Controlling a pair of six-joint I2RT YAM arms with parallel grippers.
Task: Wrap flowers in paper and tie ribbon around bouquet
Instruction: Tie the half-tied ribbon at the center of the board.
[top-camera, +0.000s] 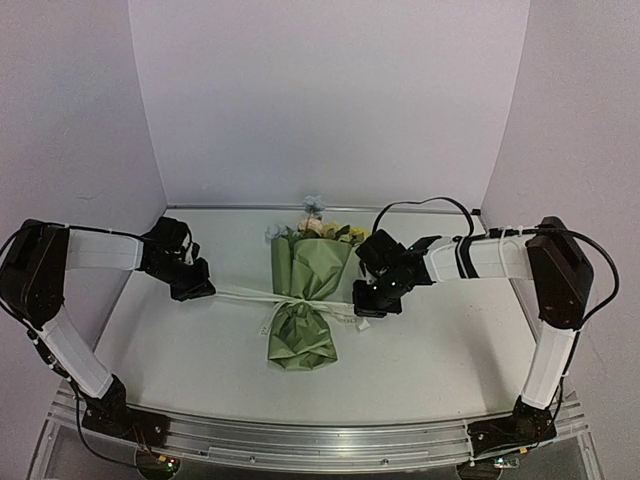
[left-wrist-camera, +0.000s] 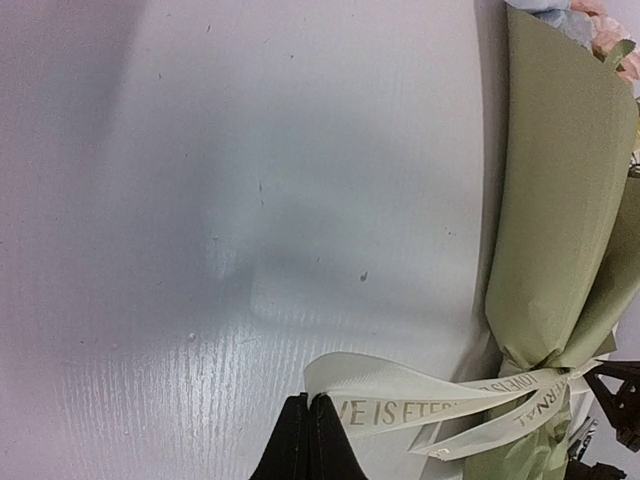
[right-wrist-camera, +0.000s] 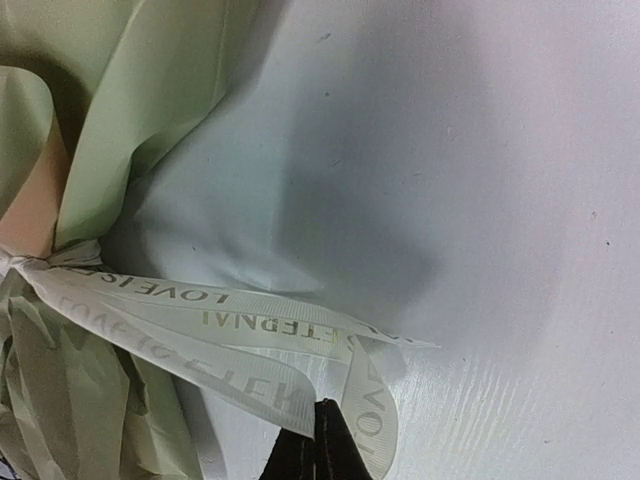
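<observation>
Lying between left hand (top-camera: 208, 291), right hand (top-camera: 361, 307), bouquet (top-camera: 306, 285), ribbon (top-camera: 245, 295) pinched

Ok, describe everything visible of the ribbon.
The ribbon is a narrow cream band, satin-looking, printed with dull lettering reading LOVE IS ETERNAL. It is cinched around the waist of the olive-green paper bouquet, which lies on the white table. Its strands and loops run out to both sides, one pinched in the shut left tool, another in the shut right tool.
</observation>
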